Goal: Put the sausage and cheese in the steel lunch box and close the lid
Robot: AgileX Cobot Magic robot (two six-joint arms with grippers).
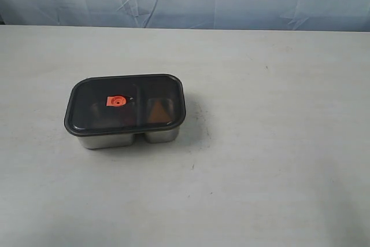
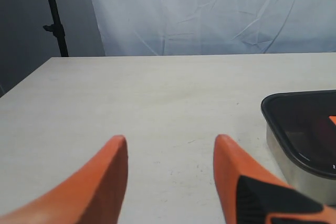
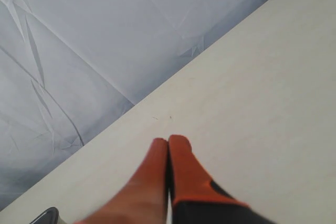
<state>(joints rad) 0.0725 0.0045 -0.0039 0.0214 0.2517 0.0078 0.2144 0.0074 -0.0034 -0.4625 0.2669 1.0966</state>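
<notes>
Jaws of the left gripper [image 2: 170, 140] gape wide and empty; the right gripper [image 3: 169, 140] is pressed together on nothing. The lid [image 1: 104, 88] covers the steel lunch box [image 1: 115, 141], left of the table's [image 1: 277, 160] centre, long axis running side to side in the exterior view.

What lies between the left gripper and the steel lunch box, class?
Only bare table. In the left wrist view, nothing sits between the open left gripper and the steel lunch box.
</notes>
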